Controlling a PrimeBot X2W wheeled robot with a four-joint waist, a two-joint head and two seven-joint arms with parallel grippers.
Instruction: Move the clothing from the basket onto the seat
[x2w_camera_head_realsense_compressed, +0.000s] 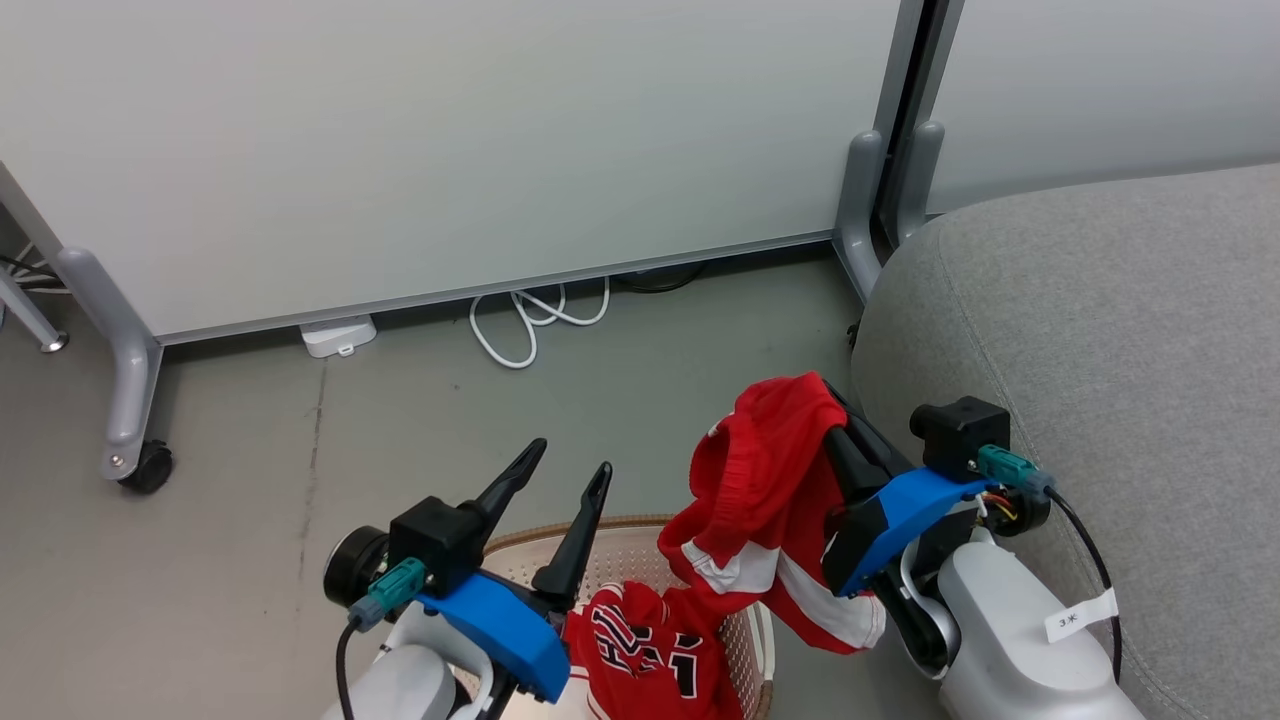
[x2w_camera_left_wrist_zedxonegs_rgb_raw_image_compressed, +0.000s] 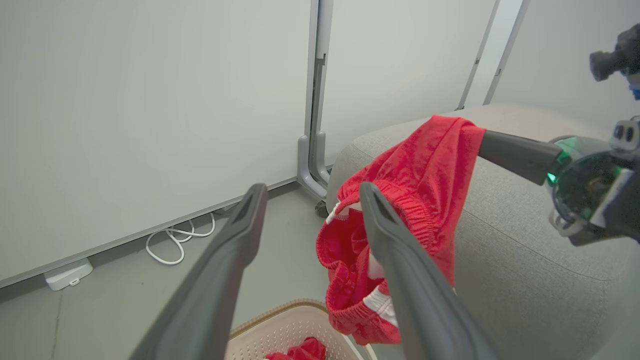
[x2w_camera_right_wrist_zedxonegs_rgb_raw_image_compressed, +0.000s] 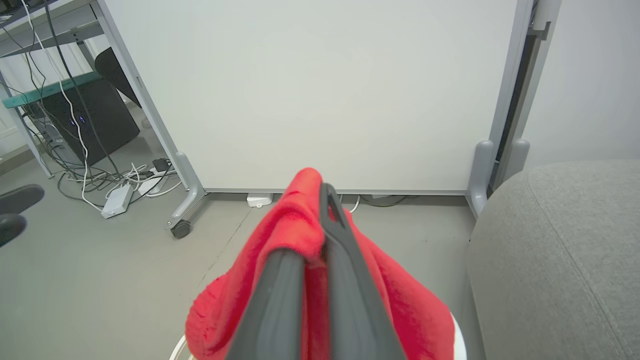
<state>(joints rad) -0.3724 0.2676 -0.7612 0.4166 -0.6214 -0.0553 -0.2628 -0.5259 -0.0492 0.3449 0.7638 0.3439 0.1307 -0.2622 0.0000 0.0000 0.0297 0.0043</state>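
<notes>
My right gripper (x2w_camera_head_realsense_compressed: 838, 432) is shut on red clothing with white trim (x2w_camera_head_realsense_compressed: 760, 480), which hangs from its fingers above the basket's right side, just left of the seat's edge. The red cloth (x2w_camera_right_wrist_zedxonegs_rgb_raw_image_compressed: 280, 250) drapes over that gripper (x2w_camera_right_wrist_zedxonegs_rgb_raw_image_compressed: 320, 215). A red jersey with black-and-white lettering (x2w_camera_head_realsense_compressed: 650, 650) lies in the cream basket (x2w_camera_head_realsense_compressed: 540, 540). My left gripper (x2w_camera_head_realsense_compressed: 572, 460) is open over the basket's left part and holds nothing; its fingers (x2w_camera_left_wrist_zedxonegs_rgb_raw_image_compressed: 312, 190) are left of the hanging garment (x2w_camera_left_wrist_zedxonegs_rgb_raw_image_compressed: 425, 175). The large grey seat (x2w_camera_head_realsense_compressed: 1100, 330) lies to the right.
A pale partition panel (x2w_camera_head_realsense_compressed: 450, 150) on grey castor legs (x2w_camera_head_realsense_compressed: 130, 400) stands behind the basket, and a second panel leg (x2w_camera_head_realsense_compressed: 862, 210) sits close to the seat's corner. White cable loops (x2w_camera_head_realsense_compressed: 530, 320) and a white box (x2w_camera_head_realsense_compressed: 338, 335) lie on the floor. Computer and cables (x2w_camera_right_wrist_zedxonegs_rgb_raw_image_compressed: 90, 130) stand far left.
</notes>
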